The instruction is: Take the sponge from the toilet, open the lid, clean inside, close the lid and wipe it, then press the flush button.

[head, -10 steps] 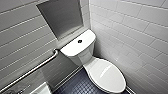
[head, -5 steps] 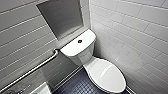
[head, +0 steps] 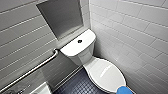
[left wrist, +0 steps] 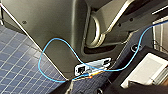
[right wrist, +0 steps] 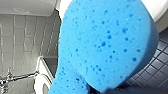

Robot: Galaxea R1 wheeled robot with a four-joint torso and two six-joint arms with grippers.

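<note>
While the lid [head: 107,73] lies shut, sponge [head: 125,90] beside its front edge — blue.

The sponge [right wrist: 107,45] is gripped in the right pincer [right wrist: 100,90] and held just off the front edge of the lid [head: 107,75]. The left wrist is turned towards the robot's own dark body [left wrist: 57,30], across which a blue cable [left wrist: 50,50] is looped.

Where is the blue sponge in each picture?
Head view: the sponge sits at the bottom edge, right of middle, by the lid's front end.
Right wrist view: the sponge is very close and covers the middle.
Left wrist view: a thin blue cable lies above the floor.
Shared landmark: the dark tiled floor.
</note>
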